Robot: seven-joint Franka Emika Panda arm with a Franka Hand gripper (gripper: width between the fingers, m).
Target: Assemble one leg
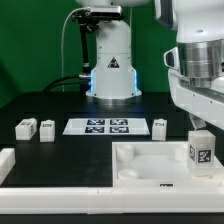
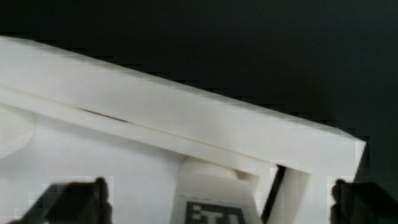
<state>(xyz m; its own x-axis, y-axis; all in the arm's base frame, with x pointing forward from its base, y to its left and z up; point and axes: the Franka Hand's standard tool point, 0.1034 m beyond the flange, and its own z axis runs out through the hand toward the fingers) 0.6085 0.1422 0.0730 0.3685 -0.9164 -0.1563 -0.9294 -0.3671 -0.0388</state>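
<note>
We are seeing the leg point(image 1: 200, 151) sitting between the fingers of the tool point(image 1: 198, 130), over the near right corner of the large white panel point(image 1: 140, 165). The tool is not clamping it. Three other legs point(image 1: 25, 127) are lying beside the marker board point(image 1: 100, 126) on the desk point(image 1: 50, 105).

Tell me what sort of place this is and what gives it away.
Most likely a robotics lab bench, not a home workshop. A robot arm's base stands on a black table against a green backdrop, a marker board lies before it, and the white leg blocks carry printed tags.
</note>
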